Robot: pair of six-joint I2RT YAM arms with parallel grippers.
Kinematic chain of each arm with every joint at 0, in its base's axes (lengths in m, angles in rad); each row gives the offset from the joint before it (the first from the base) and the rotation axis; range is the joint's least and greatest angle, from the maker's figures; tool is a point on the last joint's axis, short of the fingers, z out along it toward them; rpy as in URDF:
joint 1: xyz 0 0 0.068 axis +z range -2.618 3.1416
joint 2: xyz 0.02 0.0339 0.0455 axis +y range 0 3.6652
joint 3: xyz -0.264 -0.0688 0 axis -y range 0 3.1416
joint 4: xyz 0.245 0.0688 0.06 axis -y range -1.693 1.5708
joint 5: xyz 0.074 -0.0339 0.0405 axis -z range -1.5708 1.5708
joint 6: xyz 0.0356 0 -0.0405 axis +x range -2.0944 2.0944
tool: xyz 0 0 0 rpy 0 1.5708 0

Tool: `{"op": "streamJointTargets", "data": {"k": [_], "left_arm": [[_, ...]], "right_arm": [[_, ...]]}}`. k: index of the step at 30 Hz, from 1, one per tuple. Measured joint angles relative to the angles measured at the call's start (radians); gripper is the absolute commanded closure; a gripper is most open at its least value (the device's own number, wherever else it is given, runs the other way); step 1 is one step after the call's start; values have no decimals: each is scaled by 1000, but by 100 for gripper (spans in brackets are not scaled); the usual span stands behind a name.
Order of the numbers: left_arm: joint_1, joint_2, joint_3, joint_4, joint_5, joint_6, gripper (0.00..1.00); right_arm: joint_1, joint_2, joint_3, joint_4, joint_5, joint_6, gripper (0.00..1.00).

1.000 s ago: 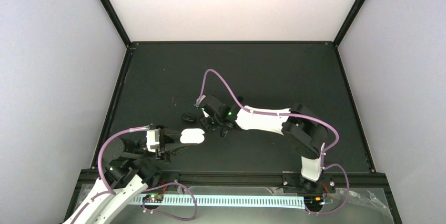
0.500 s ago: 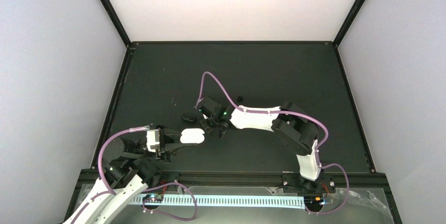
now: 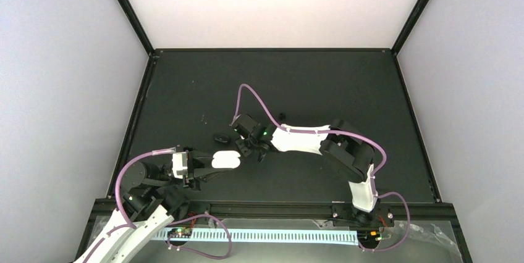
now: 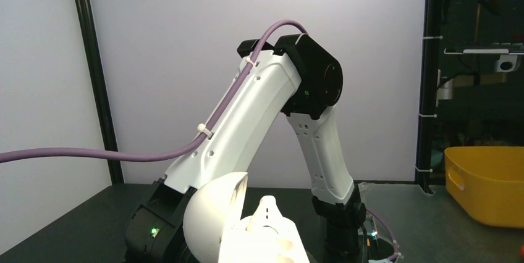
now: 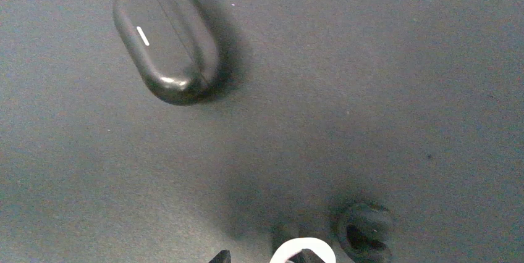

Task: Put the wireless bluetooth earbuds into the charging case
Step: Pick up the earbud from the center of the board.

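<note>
White earbud (image 5: 303, 249) pinched in nearly closed right end effector (image 3: 249, 147), just right of open white charging case (image 3: 226, 160). Left end effector (image 3: 213, 165) clamps case, lid raised. Likely next: short carry leftward by right arm.

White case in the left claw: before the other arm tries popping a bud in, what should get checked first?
1. Lid of the white case open: ok, it is tipped back.
2. Left gripper holding the white case: ok, seen from above.
3. Right gripper carrying a white bud: seems ok, though the bud is mostly cropped.
4. Right gripper over the white case: not ok; its camera sees only table, the shut black case and a black bud.
5. Free socket in the white case: cannot tell.
</note>
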Motion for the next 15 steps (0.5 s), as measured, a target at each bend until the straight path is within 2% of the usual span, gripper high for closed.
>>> {"op": "streamJointTargets", "data": {"k": [15], "left_arm": [[0,0,0,0,-4,2,98]], "right_arm": [[-14,-24,-37,-31,101,7,81]]}}
